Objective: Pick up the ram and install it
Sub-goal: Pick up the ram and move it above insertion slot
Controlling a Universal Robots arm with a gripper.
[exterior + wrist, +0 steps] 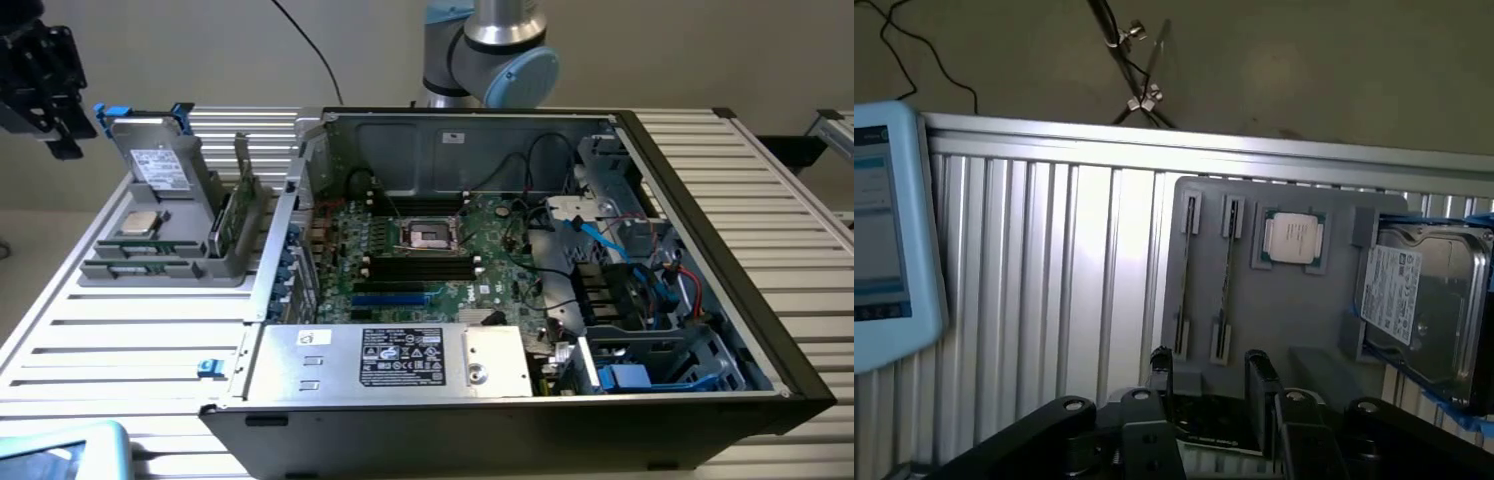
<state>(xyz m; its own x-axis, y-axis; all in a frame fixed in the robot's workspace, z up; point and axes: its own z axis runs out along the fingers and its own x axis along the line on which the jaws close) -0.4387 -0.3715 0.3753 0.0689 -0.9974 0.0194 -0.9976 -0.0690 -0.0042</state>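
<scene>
Hovering over the grey tray [1324,320] edge, the hand [1209,362] is part open; ram [1226,280] close by.

**Station layout: parts tray beside the computer case**

On the table [120,340], you find the computer case [467,435] toward the exterior view's right, with the parts tray [200,265] just beside it on the exterior view's left. Inside the case, the motherboard [414,250] lies beyond the power supply [387,360]. In the tray, the processor [1292,238] sits between the hard drive [1414,300] and the ram [1226,275], which stands on edge in a slot. The gripper [1209,375] hangs above the tray's edge.
</scene>
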